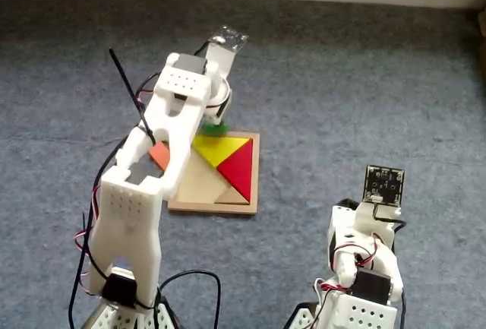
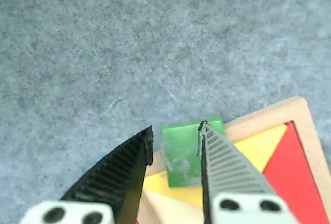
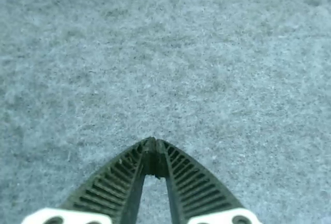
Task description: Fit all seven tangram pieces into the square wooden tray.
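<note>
**Green square under the left pincer's fingers at the tray's far rim**

The left arm (image 1: 163, 162) stretches out over the square wooden tray (image 1: 254, 173), which lies on the grey, carpet-like desk (image 1: 357, 86). The left pincer (image 2: 176, 127) is part open over the green square (image 2: 181, 157). The grey finger (image 2: 222, 167) stands over the face of the square, and the black finger (image 2: 124, 175) stands just beside one edge with a thin gap showing. The green square overlaps the tray's far rim and part of the yellow triangle (image 2: 258, 144).

In the tray, the yellow triangle sits along the far side, touching the red triangle (image 1: 239, 168) on the side nearer the right arm. An orange piece (image 1: 159, 154) shows at the opposite side, partly hidden by the left arm. The near part of the tray looks pale and wood-toned; I cannot tell whether that is pieces or bare floor.

The right arm (image 1: 364, 268) is folded back at the near edge, well apart from the tray. The right pincer (image 3: 155, 146) has its fingertips together above bare desk.
</note>
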Controlling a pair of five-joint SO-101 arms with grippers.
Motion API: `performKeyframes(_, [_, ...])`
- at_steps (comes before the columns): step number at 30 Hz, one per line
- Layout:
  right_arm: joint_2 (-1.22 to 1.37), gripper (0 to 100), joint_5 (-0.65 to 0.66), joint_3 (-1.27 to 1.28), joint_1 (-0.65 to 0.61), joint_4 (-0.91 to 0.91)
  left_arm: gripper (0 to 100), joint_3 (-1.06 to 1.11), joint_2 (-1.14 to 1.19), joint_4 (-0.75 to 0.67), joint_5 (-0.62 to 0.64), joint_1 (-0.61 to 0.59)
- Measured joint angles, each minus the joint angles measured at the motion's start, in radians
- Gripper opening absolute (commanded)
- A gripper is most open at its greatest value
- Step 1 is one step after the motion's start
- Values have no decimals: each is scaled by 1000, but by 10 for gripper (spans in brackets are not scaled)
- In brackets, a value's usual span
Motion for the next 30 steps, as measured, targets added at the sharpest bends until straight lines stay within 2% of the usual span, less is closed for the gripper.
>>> performKeyframes(11, [0, 6, 0, 0, 0, 0, 157, 0, -21, 170, -3, 86])
performKeyframes(14, [0, 6, 0, 0, 0, 0, 152, 0, -21, 184, -3, 86])
performKeyframes(18, [0, 6, 0, 0, 0, 0, 92, 0, -21, 199, -3, 86])
performKeyframes(30, [0, 6, 0, 0, 0, 0, 84, 68, -43, 199, -5, 86])
